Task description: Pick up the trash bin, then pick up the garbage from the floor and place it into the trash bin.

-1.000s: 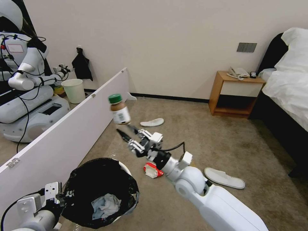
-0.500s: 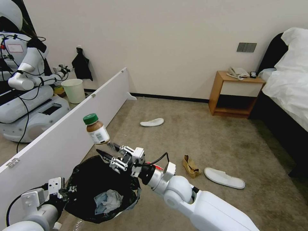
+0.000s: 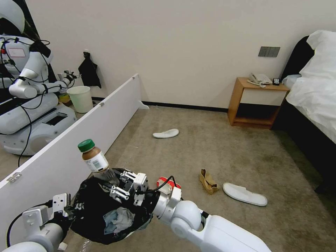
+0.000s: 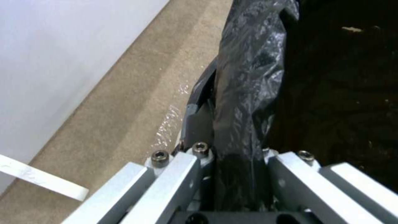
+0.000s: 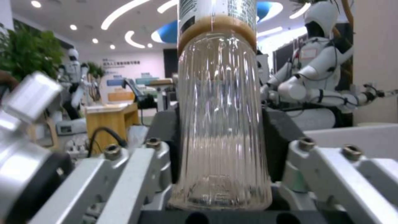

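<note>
1. Holding the clear bottle (image 3: pixel 93 161) clamped in my right gripper (image 3: pixel 112 181), directly over the trash bin (image 3: pixel 91 210).
2. My left gripper (image 4: pixel 232 174) pinches the bin's bag-lined rim.
3. Tissue (image 3: pixel 117 219) sits inside.

text: none legible | bottle (image 3: pixel 93 161) label: barcode only, unreadable
</note>
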Robot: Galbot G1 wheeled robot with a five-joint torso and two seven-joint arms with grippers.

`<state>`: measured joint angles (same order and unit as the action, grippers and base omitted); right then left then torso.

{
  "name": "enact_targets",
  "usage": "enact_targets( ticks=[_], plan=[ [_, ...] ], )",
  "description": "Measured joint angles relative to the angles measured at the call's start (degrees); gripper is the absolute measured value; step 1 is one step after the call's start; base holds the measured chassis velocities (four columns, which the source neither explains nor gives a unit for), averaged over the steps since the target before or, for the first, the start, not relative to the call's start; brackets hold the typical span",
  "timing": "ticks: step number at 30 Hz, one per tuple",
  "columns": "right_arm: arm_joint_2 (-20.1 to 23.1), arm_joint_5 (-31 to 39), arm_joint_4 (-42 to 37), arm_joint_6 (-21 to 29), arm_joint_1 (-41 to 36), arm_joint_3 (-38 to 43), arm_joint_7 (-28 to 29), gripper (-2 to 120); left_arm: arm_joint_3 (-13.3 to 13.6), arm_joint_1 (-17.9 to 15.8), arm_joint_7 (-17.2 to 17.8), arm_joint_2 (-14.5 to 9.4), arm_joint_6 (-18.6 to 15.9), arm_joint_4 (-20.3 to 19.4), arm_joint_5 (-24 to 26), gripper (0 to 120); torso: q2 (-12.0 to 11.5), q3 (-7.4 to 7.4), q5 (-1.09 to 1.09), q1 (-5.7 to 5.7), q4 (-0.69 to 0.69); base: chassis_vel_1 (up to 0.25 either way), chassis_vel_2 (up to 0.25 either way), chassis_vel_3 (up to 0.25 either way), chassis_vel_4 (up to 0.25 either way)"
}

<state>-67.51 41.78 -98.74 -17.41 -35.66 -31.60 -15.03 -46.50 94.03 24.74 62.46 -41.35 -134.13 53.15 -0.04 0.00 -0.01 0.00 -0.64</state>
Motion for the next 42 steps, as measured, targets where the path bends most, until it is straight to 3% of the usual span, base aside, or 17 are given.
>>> enact_targets(
  ticks=[5,12,14,19,29,34,37,39,40,42],
  plan=[
    [0.92,-1.81,1.46,-0.13,-0.79,-0.35,0.51,57,0.01,0.40,0.07,-0.13,-0.27,-0.66,0.29,3,0.00,0.00,0.01,0.00,-0.01,0.000,0.000,0.000,0.000],
    [1.06,-2.11,1.86,-0.23,-1.31,-0.34,0.52,78,0.05,0.68,0.12,-0.04,-0.31,-0.82,0.32,3,0.00,0.00,0.01,0.00,0.00,0.000,0.000,0.000,0.000],
    [1.04,-2.34,2.22,-0.55,-1.54,-0.50,0.52,91,0.08,0.71,0.16,-0.02,-0.34,-0.88,0.33,3,0.00,0.00,0.01,0.00,-0.01,0.000,0.000,0.000,0.000],
    [0.89,-2.42,2.25,-0.71,-1.55,-0.70,0.52,99,-0.18,0.70,0.13,-0.07,-0.34,-0.95,0.62,3,0.00,0.00,0.01,0.00,-0.01,0.000,0.000,0.000,0.000],
    [0.34,0.01,-1.11,-1.08,0.31,0.45,1.09,100,-0.66,0.53,0.14,-0.19,-0.34,-0.80,1.02,3,0.00,0.00,0.01,0.00,0.00,0.000,0.000,0.000,0.000],
    [0.57,1.81,-4.10,-0.13,1.14,7.21,5.27,100,-1.27,1.12,-0.06,0.08,-0.34,-0.67,1.23,3,0.00,0.00,0.02,0.00,0.01,0.000,0.000,0.000,0.000],
    [2.79,2.00,-5.22,1.62,0.95,13.60,9.67,100,-1.98,1.40,-0.37,0.05,-0.34,-0.29,1.44,3,0.01,0.00,0.02,0.00,0.02,0.000,0.000,0.000,0.000],
    [7.92,2.00,-5.86,3.65,-3.74,24.49,13.13,100,-2.62,0.95,-0.75,0.95,-0.21,0.05,1.59,3,0.00,0.00,0.02,0.00,0.01,0.000,0.000,0.000,0.000],
    [7.92,2.00,-5.86,3.65,-3.74,24.49,13.13,100,-2.62,0.95,-0.75,0.95,-0.21,0.05,1.59,3,0.00,0.00,0.02,0.00,0.01,0.000,0.000,0.000,0.000],
    [12.21,-0.84,-6.75,4.13,-14.01,36.38,14.75,100,-2.47,0.86,-1.20,2.06,-0.04,0.06,1.44,3,0.00,0.00,0.05,0.00,-0.05,0.000,0.000,0.000,0.000]
  ],
)
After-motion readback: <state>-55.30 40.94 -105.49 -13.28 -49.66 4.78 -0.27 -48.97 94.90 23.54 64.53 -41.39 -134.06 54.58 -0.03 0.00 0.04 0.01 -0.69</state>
